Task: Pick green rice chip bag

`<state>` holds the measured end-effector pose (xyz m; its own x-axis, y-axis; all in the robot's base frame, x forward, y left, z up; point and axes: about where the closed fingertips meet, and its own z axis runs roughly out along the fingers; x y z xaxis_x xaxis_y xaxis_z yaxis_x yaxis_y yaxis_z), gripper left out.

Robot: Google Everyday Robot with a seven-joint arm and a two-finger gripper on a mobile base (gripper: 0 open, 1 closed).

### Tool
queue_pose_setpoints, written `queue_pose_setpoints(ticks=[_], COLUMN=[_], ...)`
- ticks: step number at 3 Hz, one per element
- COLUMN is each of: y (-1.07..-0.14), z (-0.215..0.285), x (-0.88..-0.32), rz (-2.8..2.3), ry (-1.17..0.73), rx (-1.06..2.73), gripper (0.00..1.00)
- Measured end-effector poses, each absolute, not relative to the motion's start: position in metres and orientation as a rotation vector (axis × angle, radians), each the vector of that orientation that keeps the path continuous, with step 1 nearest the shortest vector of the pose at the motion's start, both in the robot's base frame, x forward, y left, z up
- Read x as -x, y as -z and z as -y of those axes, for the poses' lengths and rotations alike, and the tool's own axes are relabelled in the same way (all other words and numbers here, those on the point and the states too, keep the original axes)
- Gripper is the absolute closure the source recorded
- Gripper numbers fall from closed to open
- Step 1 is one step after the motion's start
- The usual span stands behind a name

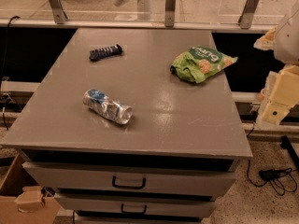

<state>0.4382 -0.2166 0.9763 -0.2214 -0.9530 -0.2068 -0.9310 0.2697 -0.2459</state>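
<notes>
The green rice chip bag (202, 62) lies flat on the grey cabinet top (154, 125), near its far right edge. It is bright green and wrinkled, with white lettering and round tan chips printed on it. My gripper (279, 98) is at the right edge of the view, beyond the right side of the cabinet top. It is to the right of the bag and nearer the camera, and it is apart from the bag. It holds nothing that I can see.
A crushed silver-and-blue can (107, 107) lies on its side at the left middle of the top. A small dark ribbed object (105, 52) lies at the far left. Drawers (128, 182) sit below the front edge. A railing (170, 6) runs behind.
</notes>
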Motion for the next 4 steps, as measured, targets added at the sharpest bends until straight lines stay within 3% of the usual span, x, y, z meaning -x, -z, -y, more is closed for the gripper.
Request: queue_pose_setpoints(ticks=[2,4], y=[-0.975,-0.965], z=[0.205,0.137], x=[-0.461,-0.576], rz=[-2.131,-1.712], ry=[0.087,0.109], rx=[1.781,2.018], gripper=[0.00,0.00])
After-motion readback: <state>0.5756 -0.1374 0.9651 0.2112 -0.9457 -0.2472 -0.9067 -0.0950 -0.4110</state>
